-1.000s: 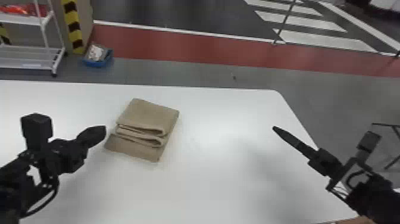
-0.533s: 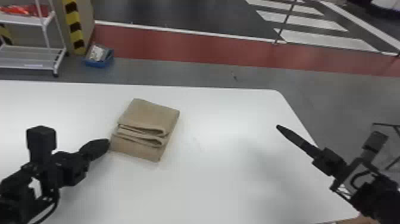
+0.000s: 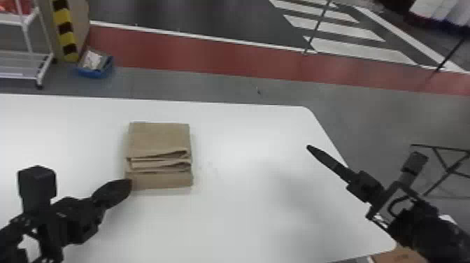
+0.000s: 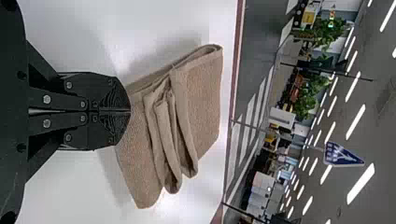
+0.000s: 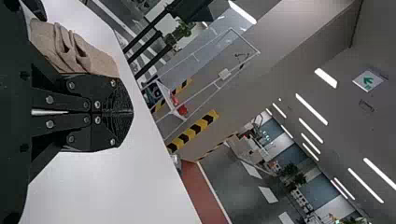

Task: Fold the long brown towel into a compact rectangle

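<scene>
Towel [image 3: 159, 138] lies folded — left hand [image 3: 127, 185] at its edge — blue sign [image 4: 340, 155] beyond.

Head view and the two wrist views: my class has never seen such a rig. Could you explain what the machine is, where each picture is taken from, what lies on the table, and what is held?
This is a robot with a left arm and a right arm, both black. The head view looks forward and down from its head; each wrist view comes from a camera on that wrist and is turned sideways. On the white table lies a brown towel, folded in layers, with a lower layer sticking out on the robot's side. The left gripper is shut, at the towel's near left corner, with no cloth visible between its fingers. The right gripper is shut and empty, away to the towel's right.
</scene>
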Tool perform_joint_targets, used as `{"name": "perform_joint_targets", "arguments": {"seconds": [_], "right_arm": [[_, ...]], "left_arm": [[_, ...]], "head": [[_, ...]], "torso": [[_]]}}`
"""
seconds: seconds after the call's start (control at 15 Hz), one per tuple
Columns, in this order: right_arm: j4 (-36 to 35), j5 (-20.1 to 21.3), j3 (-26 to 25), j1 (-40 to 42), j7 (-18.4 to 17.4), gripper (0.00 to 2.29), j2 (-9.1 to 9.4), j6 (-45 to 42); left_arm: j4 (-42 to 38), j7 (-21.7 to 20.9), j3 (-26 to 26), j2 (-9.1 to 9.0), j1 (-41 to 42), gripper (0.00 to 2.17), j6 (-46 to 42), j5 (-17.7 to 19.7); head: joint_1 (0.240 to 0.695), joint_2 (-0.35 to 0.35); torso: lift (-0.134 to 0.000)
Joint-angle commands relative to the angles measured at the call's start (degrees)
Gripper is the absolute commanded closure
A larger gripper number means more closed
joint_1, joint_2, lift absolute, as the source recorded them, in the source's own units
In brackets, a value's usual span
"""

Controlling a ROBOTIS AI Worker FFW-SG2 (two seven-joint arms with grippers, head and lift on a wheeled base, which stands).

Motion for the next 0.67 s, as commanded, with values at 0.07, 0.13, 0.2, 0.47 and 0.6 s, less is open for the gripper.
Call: {"name": "perform_joint_targets", "arguments": {"seconds": [0.07, 0.13, 0.2, 0.47, 0.6], "right_arm": [[0.5, -0.2, -0.1, -0.2, 0.1, 2.01, -0.23, 0.0], [0.6, -0.5, -0.2, -0.2, 0.1, 1.90, -0.23, 0.0], [0.7, -0.4, -0.2, -0.2, 0.2, 1.81, -0.32, -0.2], [-0.8, 2.9, 3.1, -0.3, -2.5, 0.02, 0.04, -3.3], [-4.8, 7.0, 7.0, -0.5, -8.2, 0.00, 0.30, -4.2]], "left_arm": [[-1.8, -0.2, 0.1, -0.11, 0.5, 1.33, 4.1, 0.4], [-2.5, -0.1, 0.3, -0.11, 0.5, 1.33, 4.1, 0.8], [-2.9, -0.1, 0.9, -0.02, 0.6, 1.33, 4.5, 1.5], [-10.5, 1.5, 6.4, 0.59, 2.5, 0.60, 3.9, 2.7], [-13.0, 4.7, 7.8, 0.94, 1.9, 0.01, 2.5, 2.3]], "head": [[0.695, -0.350], [0.695, -0.350], [0.695, -0.350], [0.695, -0.349], [0.695, -0.312]], "torso": [[-0.123], [-0.123], [-0.123], [-0.123], [-0.123]]}}
